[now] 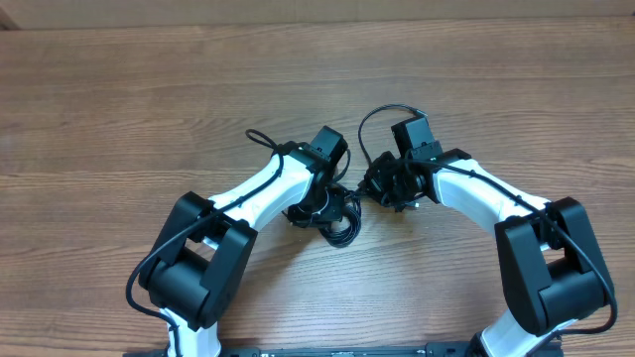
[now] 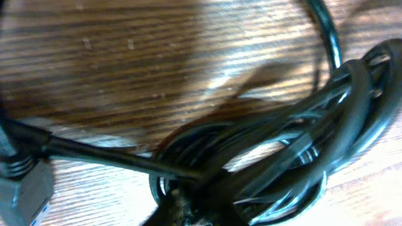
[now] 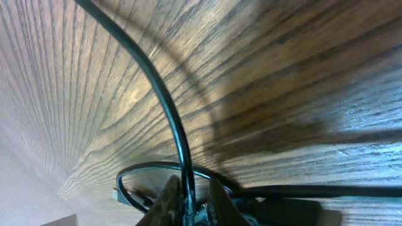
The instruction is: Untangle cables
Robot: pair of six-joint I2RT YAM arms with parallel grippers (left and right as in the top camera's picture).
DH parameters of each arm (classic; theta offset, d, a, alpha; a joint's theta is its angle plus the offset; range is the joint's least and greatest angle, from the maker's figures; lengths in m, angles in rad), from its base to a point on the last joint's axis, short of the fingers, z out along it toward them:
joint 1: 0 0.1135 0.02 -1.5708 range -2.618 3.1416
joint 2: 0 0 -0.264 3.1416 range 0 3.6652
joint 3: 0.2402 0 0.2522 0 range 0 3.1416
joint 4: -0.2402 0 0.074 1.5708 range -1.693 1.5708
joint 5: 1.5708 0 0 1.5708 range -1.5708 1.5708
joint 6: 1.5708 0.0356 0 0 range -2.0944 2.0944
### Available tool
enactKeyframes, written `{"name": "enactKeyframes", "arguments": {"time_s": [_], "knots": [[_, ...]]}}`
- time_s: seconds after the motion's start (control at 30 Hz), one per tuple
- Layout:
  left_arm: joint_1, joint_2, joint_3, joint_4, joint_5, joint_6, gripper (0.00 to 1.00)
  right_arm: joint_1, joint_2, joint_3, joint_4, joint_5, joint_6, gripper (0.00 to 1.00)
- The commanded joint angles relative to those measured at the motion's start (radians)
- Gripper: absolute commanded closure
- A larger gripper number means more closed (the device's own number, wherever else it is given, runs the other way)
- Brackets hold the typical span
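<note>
The cables (image 1: 340,222) are thin black cords bunched on the wooden table between my two grippers, with one loop (image 1: 381,111) arching up past the right wrist. My left gripper (image 1: 331,194) is down on the left side of the bunch. In the left wrist view its jaws (image 2: 188,210) are shut on the coiled cables (image 2: 295,144), and a plug (image 2: 28,191) lies at the lower left. My right gripper (image 1: 381,186) is on the right side of the bunch. Its fingers (image 3: 168,201) are shut on a single cable strand (image 3: 160,94) that runs up and away.
The wooden table (image 1: 149,99) stretches out bare on the left, right and far sides of the arms. Thicker black wires (image 1: 260,139) run along each arm. Both arm bases stand at the near edge. A small plug (image 3: 117,194) lies beside the right fingers.
</note>
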Motion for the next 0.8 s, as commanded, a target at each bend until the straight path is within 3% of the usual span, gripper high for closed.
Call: {"name": "enactKeyframes", "arguments": {"time_s": [0.0,0.17,0.27,0.4,0.53,0.67,0.77], "knots": [[0.009,-0.005,0.001,-0.003,-0.058,0.022,0.96,-0.005,-0.001,-0.002,0.004,-0.001,-0.008,0.88],[0.043,-0.008,0.002,-0.017,-0.062,0.169,0.96,-0.005,-0.001,-0.001,-0.004,-0.001,-0.050,0.73],[0.070,-0.015,0.002,0.006,-0.061,0.279,0.96,-0.006,-0.001,-0.001,-0.007,-0.051,-0.053,0.72],[0.097,-0.017,0.002,0.064,-0.055,0.465,0.96,-0.072,-0.001,-0.001,0.121,-0.461,-0.052,0.73],[0.097,-0.017,0.001,0.083,0.101,0.613,0.96,-0.073,-0.001,-0.001,0.118,-0.359,-0.048,0.73],[0.098,-0.017,0.001,0.071,0.158,0.699,0.96,-0.064,-0.001,-0.001,0.056,-0.060,-0.049,0.72],[0.099,-0.017,0.000,0.055,0.171,0.723,0.96,-0.064,-0.001,-0.001,0.077,-0.026,-0.048,0.70]]}}
